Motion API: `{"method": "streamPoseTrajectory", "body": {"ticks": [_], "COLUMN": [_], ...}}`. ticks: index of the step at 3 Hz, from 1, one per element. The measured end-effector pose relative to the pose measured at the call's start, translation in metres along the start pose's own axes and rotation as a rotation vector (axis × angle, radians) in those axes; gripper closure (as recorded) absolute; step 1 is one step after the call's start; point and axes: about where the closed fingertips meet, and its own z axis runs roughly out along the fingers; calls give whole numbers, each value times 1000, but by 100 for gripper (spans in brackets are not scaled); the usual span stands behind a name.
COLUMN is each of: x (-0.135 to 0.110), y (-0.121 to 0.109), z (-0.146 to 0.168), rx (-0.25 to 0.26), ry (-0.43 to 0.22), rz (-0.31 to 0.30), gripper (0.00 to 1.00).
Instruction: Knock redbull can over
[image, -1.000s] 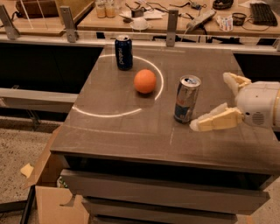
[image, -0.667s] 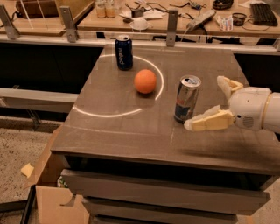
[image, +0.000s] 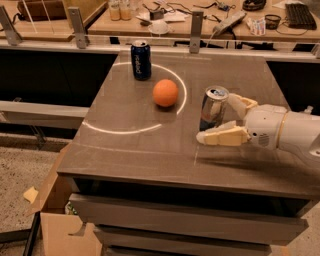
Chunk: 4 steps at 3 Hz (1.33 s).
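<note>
The gripper (image: 216, 119), jaws spread around the redbull can (image: 214, 102) at the table's (image: 130, 155) right side, is hiding the can's base behind its near finger (image: 222, 136). The arm (image: 295, 132) is running off the right edge. The can's lettering is blurring beyond reading.

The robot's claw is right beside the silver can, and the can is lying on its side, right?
No: the camera view shows the redbull can standing upright, not on its side. The gripper, fingers open, is right beside it.
</note>
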Motion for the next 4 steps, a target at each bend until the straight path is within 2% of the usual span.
{"method": "streamPoseTrajectory", "body": {"ticks": [1,2,3,4], "x": [0,-8,-33,-63], "y": [2,4,7,15], "z": [9,15,18,22], "rx": [-25,-47,-74,-93], "ry": [-23,-52,-136,-211], "rz": [1,-36,-142,-349], "gripper": [39,62,85,100]}}
